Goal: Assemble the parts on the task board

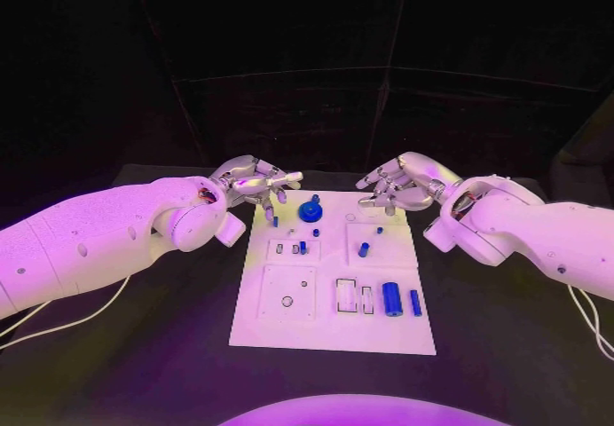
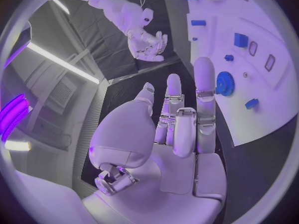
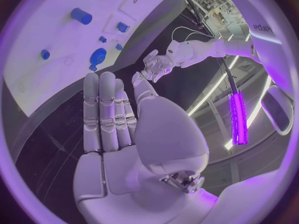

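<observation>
From the head view, the task board (image 1: 330,302) lies in the middle of the black table (image 1: 512,328), with bare table on both long sides and in front. The left hand (image 1: 256,185) hovers at the board's far left corner and the right hand (image 1: 399,185) at its far right corner, fingers spread and holding nothing; their fingertips partly cover the board's far edge. A blue gear (image 1: 311,211) sits near that far edge between the hands, a small blue peg (image 1: 364,249) stands mid-board, and a blue cylinder (image 1: 393,299) with a slim blue bar (image 1: 414,303) lies near the right edge — smaller pieces are too tiny to tell. In the left wrist view one of the left hand's fingers (image 2: 204,92) is curled toward the palm and the others stand straight and apart, off the board's edge, near the gear (image 2: 224,83); the board is cut off at the rim. In the right wrist view the right hand's fingers (image 3: 99,109) are extended, empty, over dark table beside the board, the gear (image 3: 97,56) beyond them.
</observation>
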Controlling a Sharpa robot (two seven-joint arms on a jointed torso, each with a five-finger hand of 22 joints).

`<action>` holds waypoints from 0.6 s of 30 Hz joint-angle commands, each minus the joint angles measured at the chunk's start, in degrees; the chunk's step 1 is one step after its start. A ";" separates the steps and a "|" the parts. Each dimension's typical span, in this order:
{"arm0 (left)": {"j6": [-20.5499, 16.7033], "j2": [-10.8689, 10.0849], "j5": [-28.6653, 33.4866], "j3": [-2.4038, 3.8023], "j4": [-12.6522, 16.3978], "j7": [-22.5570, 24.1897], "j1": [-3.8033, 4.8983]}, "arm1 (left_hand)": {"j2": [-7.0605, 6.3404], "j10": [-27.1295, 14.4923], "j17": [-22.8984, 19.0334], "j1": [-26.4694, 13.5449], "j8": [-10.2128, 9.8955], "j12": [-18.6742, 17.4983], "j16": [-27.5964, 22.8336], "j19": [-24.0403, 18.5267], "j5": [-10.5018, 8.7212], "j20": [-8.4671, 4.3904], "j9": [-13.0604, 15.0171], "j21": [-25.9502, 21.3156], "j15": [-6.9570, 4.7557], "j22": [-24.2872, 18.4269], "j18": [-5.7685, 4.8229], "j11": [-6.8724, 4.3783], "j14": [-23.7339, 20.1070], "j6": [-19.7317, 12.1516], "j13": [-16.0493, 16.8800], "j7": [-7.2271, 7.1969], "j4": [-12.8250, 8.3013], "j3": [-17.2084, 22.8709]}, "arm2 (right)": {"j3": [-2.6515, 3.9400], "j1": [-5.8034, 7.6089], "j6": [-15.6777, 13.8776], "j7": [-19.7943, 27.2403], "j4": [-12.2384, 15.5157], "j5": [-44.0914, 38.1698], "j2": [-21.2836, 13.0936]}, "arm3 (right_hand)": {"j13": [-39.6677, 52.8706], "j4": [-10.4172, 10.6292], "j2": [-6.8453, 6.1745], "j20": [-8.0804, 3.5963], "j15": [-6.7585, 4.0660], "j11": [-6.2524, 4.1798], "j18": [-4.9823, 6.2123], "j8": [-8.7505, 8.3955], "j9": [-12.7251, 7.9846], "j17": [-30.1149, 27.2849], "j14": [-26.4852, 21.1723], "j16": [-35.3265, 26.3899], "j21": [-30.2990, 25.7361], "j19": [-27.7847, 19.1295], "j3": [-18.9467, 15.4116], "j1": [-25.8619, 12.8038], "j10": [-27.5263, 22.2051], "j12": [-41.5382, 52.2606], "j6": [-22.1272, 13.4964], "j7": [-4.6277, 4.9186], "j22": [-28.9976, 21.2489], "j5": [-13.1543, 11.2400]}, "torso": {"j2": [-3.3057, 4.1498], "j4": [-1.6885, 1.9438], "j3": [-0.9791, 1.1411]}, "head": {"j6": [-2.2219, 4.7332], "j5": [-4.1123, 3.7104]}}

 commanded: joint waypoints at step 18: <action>16.28 9.73 -28.23 -3.63 -6.31 -29.16 5.02 | 1.33 1.22 15.20 0.43 20.06 32.35 7.23 3.56 -0.16 -1.71 13.31 32.32 -2.35 40.79 -5.38 -3.00 6.04 -4.06 30.64 -2.94 4.77 -7.95 | 0.03 1.38 -1.46 7.29 -5.76 15.86 -0.06 | -27.90 -1.80 -1.50 2.59 2.68 2.22 0.67 -1.77 -0.25 -14.02 2.76 -29.88 -22.74 3.90 3.06 1.10 6.41 -22.08 4.32 1.27 -15.12 -0.16 | -1.75 -0.77 1.09 | -0.65 1.15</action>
